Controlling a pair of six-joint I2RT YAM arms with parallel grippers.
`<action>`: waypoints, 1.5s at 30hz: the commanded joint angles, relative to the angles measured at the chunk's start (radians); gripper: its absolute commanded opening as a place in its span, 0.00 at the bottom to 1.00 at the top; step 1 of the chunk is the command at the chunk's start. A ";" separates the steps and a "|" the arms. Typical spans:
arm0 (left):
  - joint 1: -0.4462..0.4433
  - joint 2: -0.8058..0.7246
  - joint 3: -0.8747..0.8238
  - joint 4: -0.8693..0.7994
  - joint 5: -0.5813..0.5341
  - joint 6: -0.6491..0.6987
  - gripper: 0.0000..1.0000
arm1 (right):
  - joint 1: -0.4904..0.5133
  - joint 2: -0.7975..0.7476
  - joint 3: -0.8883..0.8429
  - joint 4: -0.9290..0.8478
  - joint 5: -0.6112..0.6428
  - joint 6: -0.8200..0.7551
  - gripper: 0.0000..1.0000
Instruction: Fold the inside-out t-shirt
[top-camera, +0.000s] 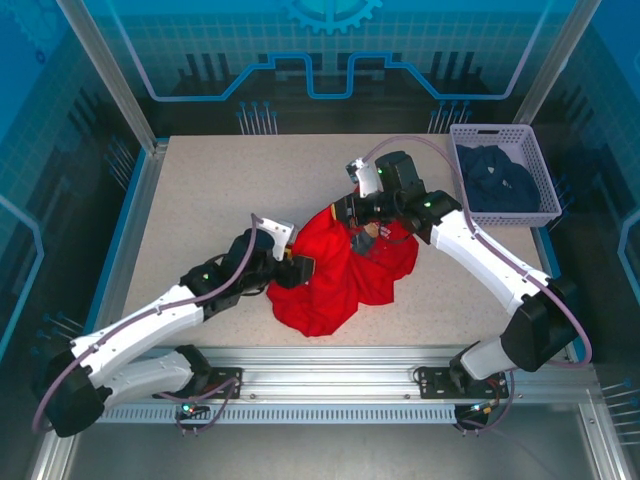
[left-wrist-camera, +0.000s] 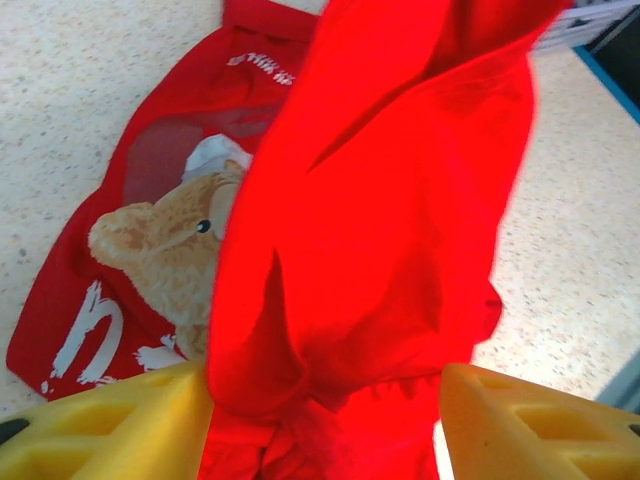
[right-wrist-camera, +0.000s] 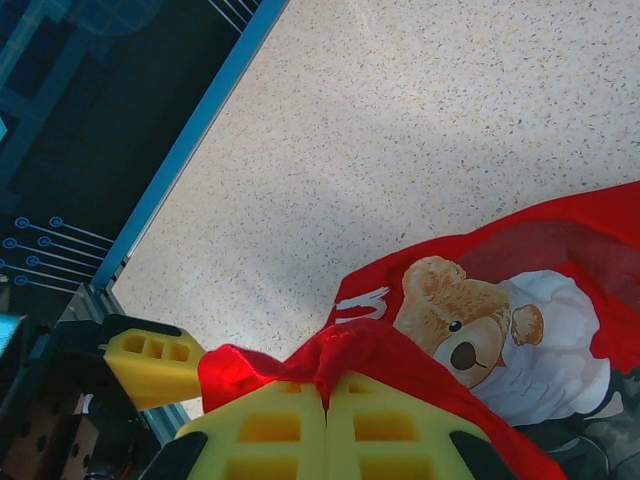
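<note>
"Holding anything, left end effector (left-wrist-camera: 325, 400)?"
"Jaws stand apart, limp red jersey bunched loose between them. Right end effector (right-wrist-camera: 325, 385) is pinched tight on a fold."
"Inside-out t-shirt (top-camera: 340, 285)?"
"Crumpled mid-surface (top-camera: 220, 190), teddy print (left-wrist-camera: 165, 245) partly showing. Soft, clingy, so I'd lift slow and spread flat before folding. Navy garment (top-camera: 495, 178) sits in the mesh basket (top-camera: 515, 218) beyond."
</note>
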 joint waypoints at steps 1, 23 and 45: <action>-0.003 0.039 0.027 0.025 -0.054 0.023 0.52 | 0.016 0.004 0.002 0.027 -0.011 0.011 0.00; -0.002 -0.140 -0.078 0.115 0.301 0.182 0.01 | -0.045 0.004 0.053 -0.146 0.232 -0.103 0.08; 0.160 -0.170 -0.152 0.106 0.355 -0.087 0.00 | -0.127 0.025 -0.047 -0.105 -0.158 -0.173 0.47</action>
